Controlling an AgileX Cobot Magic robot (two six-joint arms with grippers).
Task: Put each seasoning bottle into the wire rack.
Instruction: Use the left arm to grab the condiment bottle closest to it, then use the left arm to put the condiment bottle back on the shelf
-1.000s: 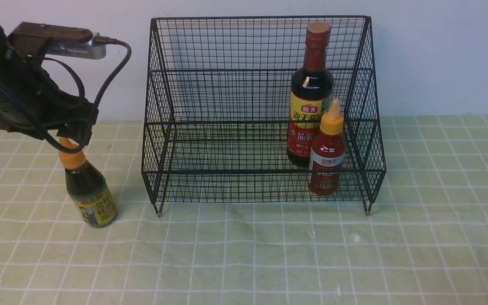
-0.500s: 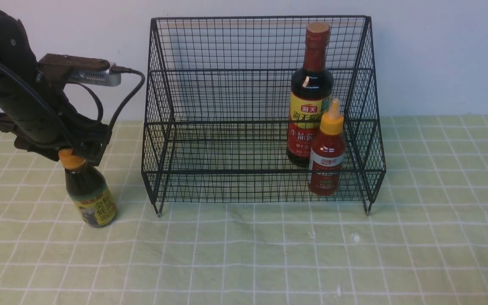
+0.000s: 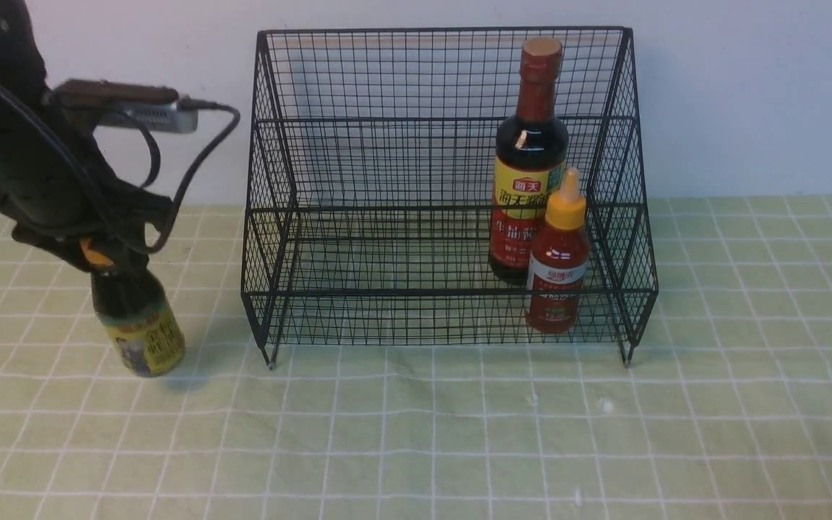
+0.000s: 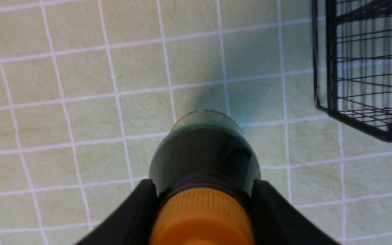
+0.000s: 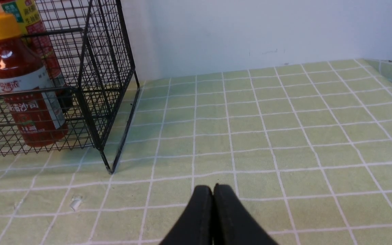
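The squat dark bottle (image 3: 138,325) with an orange cap and yellow-green label hangs slightly tilted just above the cloth, left of the wire rack (image 3: 445,30). My left gripper (image 3: 98,256) is shut on its cap. In the left wrist view its fingers (image 4: 138,211) press both sides of the cap above the bottle (image 4: 202,149). The tall soy bottle (image 3: 529,159) stands on the rack's floor at the right. The red sauce bottle (image 3: 559,267) stands on the same floor before it. My right gripper (image 5: 213,187) is shut and empty, low over the cloth right of the rack (image 5: 90,68).
A green checked cloth (image 3: 416,433) covers the table up to a pale wall (image 3: 748,94). The left part of the rack holds nothing. The rack's corner (image 4: 328,68) is close to the held bottle. The cloth's edge shows at far right (image 5: 391,68).
My left gripper came down over the orange cap and closed on it. The squat bottle has since shifted left, risen a little off the cloth and tilted. The right gripper has not moved.
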